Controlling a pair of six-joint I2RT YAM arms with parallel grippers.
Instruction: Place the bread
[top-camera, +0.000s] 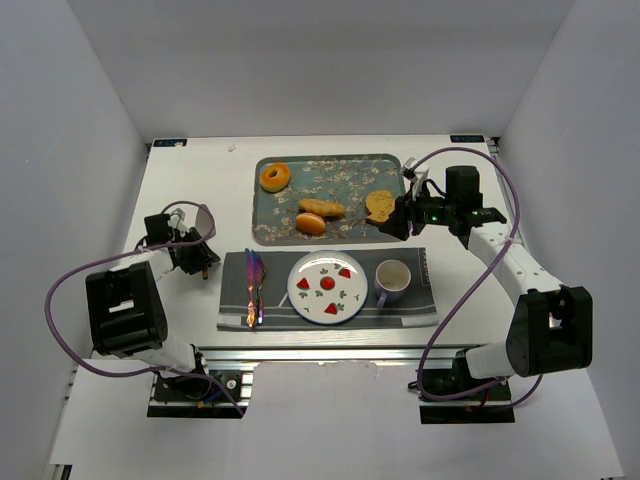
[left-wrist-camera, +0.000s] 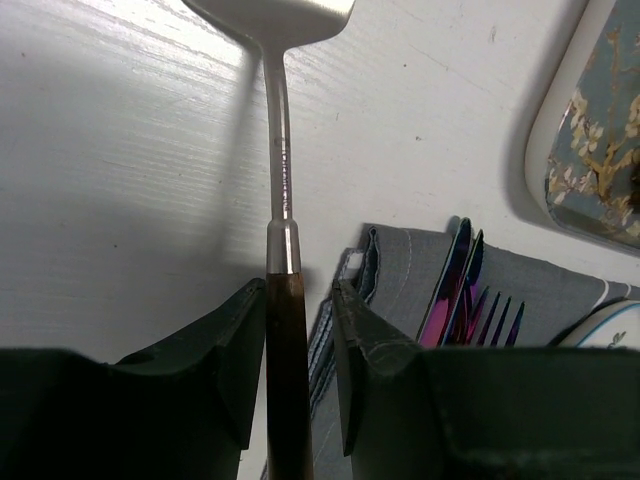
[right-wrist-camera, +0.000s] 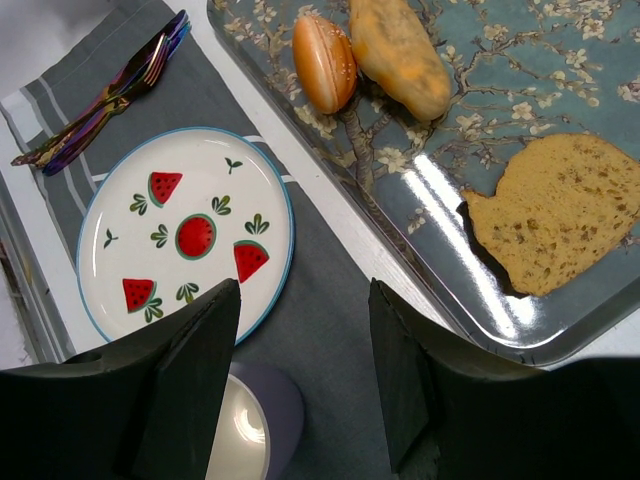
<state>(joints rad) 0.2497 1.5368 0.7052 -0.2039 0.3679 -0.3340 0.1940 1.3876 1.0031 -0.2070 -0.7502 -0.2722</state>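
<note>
The bread, a small golden-orange ring doughnut (top-camera: 275, 177), lies at the far left of the floral tray (top-camera: 335, 172); neither wrist view shows it. My right gripper (top-camera: 398, 222) (right-wrist-camera: 300, 290) is open and empty. It hangs above the tray's right end, far from the doughnut. My left gripper (top-camera: 203, 262) (left-wrist-camera: 298, 285) is at the mat's left end. Its jaws straddle the brown handle of a metal spatula (left-wrist-camera: 280, 150) (top-camera: 200, 218), with a gap on the right side.
On the tray also lie a toast slice (top-camera: 380, 205) (right-wrist-camera: 560, 215), an oblong roll (top-camera: 322, 208) (right-wrist-camera: 398, 55) and a small bun (top-camera: 311, 224) (right-wrist-camera: 323, 62). The mat (top-camera: 425, 300) holds iridescent cutlery (top-camera: 254, 285) (right-wrist-camera: 110, 95) and a purple cup (top-camera: 392, 280) (right-wrist-camera: 250, 425). White walls enclose the table.
</note>
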